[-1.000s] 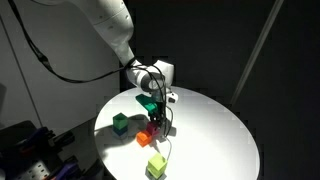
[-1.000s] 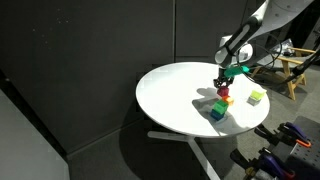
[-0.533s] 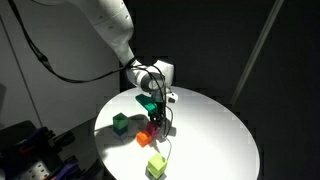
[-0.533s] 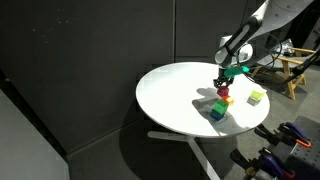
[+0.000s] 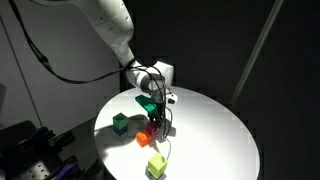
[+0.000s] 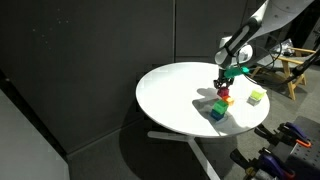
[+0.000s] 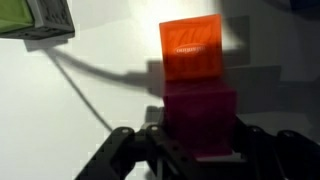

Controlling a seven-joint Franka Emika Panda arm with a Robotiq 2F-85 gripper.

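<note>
Black gripper jaws press on both sides of the magenta cube, low over the white table. This cube sits just beside the orange cube, perhaps touching it. A level, centred grip would likely avoid nudging the orange one.

In an exterior view the gripper is hanging low over the round white table, fingertips just beside an orange block. A dark green block is sitting nearby, and a yellow-green block is resting near the table's edge.
</note>
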